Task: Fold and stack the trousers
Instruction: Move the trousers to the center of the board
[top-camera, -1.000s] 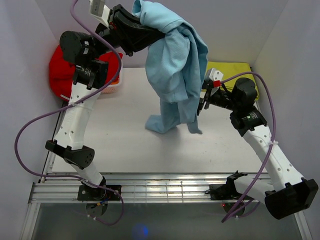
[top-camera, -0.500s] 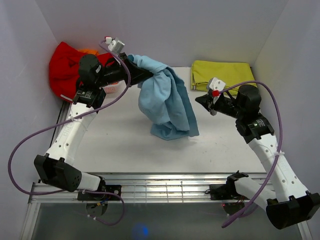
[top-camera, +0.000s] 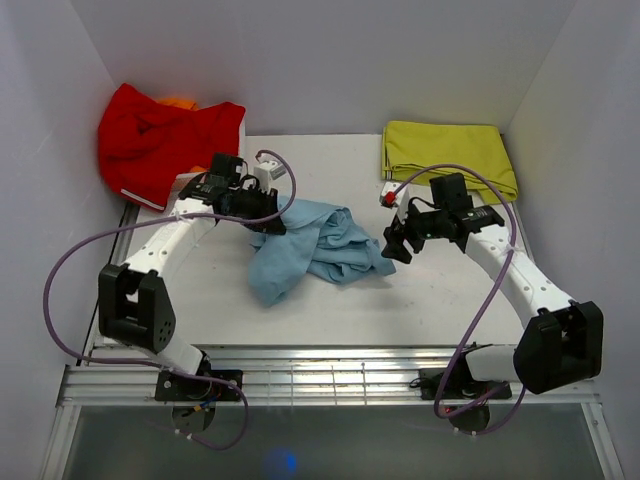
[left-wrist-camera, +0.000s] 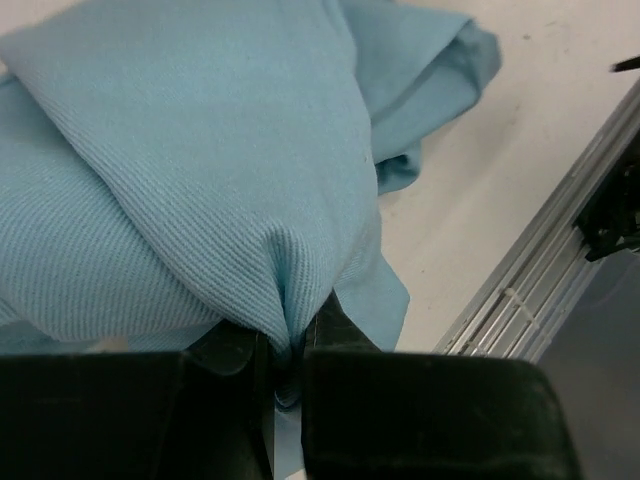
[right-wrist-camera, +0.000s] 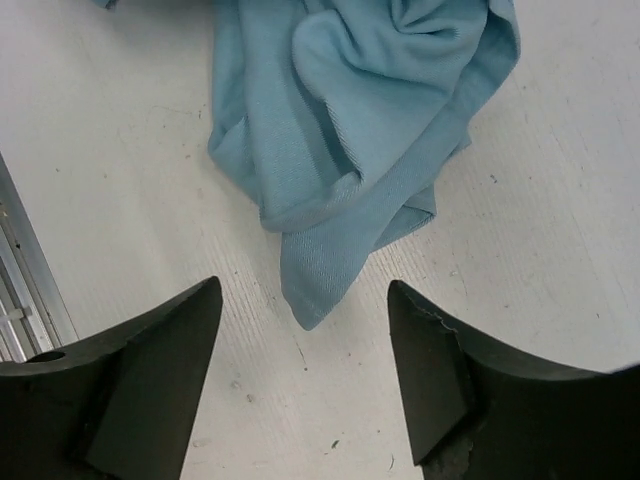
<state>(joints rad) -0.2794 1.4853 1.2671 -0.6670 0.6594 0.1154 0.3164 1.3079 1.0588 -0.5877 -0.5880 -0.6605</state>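
Top external view: trousers (top-camera: 318, 248) lie crumpled mid-tabletop (top-camera: 340, 310), not flat. Left tool (top-camera: 272, 218) is pinched almost closed on a raised fold (left-wrist-camera: 285, 270) at their left side, likely so the cloth can be drawn out straight. Right tool (top-camera: 393, 243) hangs just beside their right edge, jaws wide, holding nothing. Right wrist view shows a loose corner (right-wrist-camera: 310, 300) in line between its fingers (right-wrist-camera: 150, 390), a probable 2nd grasp point.

Room: bare tabletop on the near side of the trousers. Red garment (top-camera: 165, 135) sits far left, folded yellow-green garment (top-camera: 445, 150) far right, and side walls (top-camera: 60, 150) stand close to both arms.
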